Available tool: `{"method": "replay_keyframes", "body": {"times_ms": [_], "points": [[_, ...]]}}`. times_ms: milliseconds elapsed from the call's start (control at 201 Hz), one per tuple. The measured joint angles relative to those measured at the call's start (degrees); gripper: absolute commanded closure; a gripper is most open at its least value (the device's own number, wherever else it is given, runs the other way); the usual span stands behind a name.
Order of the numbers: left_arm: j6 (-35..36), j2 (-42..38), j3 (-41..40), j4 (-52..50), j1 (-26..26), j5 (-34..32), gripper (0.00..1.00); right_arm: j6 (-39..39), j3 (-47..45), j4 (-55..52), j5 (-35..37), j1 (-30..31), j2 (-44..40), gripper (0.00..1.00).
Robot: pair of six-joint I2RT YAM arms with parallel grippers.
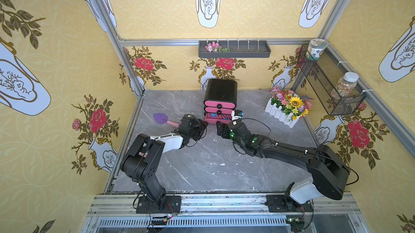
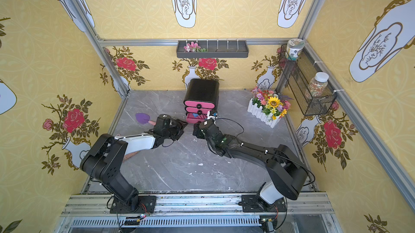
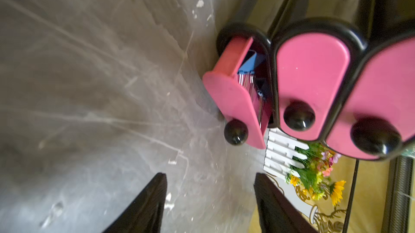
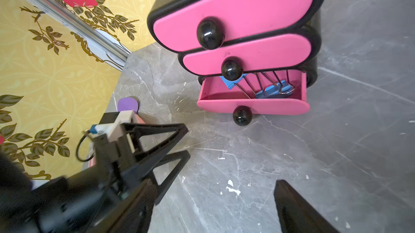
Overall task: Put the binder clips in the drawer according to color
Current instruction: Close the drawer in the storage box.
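Note:
The drawer cabinet (image 1: 221, 90) is black with three pink fronts and stands at the back middle of the table in both top views. Its bottom drawer (image 4: 253, 106) is pulled out. Blue binder clips (image 4: 272, 90) with silver wire handles lie inside it, and also show in the left wrist view as blue binder clips (image 3: 248, 63). No teal or yellow clips are in view. My left gripper (image 1: 205, 126) hovers open and empty just left of the open drawer's front. My right gripper (image 1: 219, 129) is open and empty in front of the drawer, close to the left gripper (image 4: 187, 141).
A purple toy shovel with a pink handle (image 1: 160, 118) lies left of the left gripper. A white fence box of flowers (image 1: 285, 108) stands at the back right. A mesh wall basket (image 1: 325, 81) with jars hangs on the right wall.

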Motion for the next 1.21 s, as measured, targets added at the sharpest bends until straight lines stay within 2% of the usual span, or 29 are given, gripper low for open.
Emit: {"method": "replay_keyframes", "body": {"times_ms": [249, 473, 817, 1095, 1210], "points": [[0.22, 10.45, 6.58, 0.98, 0.04, 1.81, 0.59, -1.44, -4.79, -7.54, 4.22, 0.31, -11.06, 0.09], [0.17, 14.95, 11.74, 1.6, 0.04, 2.01, 0.67, -1.38, -7.58, -10.99, 5.99, 0.04, -17.22, 0.09], [-1.6, 20.5, 17.25, 4.92, 0.04, 2.51, 0.59, -0.74, -8.33, -13.57, 6.58, 0.26, -18.25, 0.08], [-4.55, 23.04, 18.03, 11.96, -0.02, 5.25, 0.41, 0.09, -9.64, -15.08, 6.93, 0.24, -20.61, 0.08], [-5.62, 23.93, 18.1, 14.62, -0.26, 6.36, 0.4, 0.09, -9.68, -15.47, 7.02, 0.07, -20.7, 0.08]]}}
